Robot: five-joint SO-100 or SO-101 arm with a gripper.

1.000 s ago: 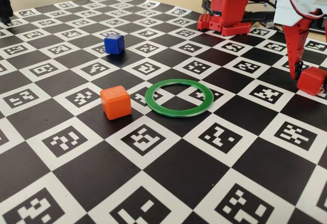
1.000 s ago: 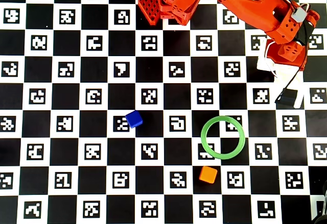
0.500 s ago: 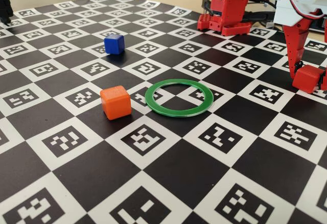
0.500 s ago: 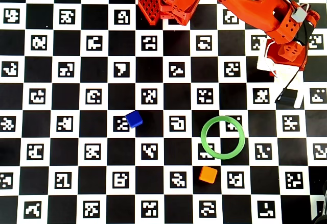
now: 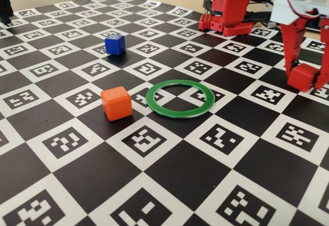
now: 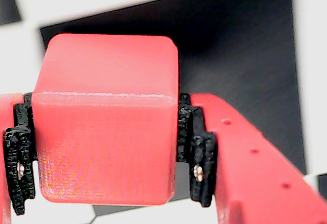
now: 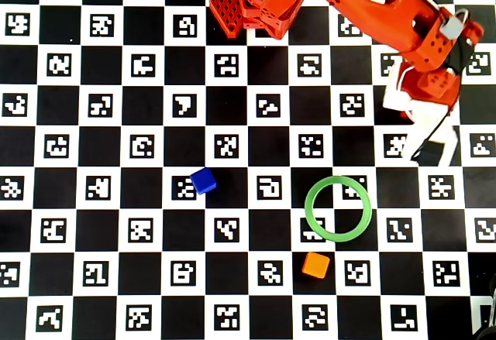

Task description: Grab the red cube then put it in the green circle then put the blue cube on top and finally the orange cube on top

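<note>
Bright orange plastic cube [image 5: 116, 103] waits nearest beside the empty flat green plastic ring [image 5: 180, 98], small dark blue cube [image 5: 114, 44] sits beyond, and far right the gripper [image 5: 307, 76] has just lifted the matte red cube [image 5: 301, 76], pinched firmly, ringward!

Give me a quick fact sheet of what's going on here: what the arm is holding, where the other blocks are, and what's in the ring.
gripper: shut on the red cube, lifted off the board in the fixed view
red cube in the fixed view: right of the green circle
green circle: flat on the checkered board, nothing inside
orange cube: on the board just left of the ring, not touching it
blue cube: farther back on the left, alone
stack: not started
</note>
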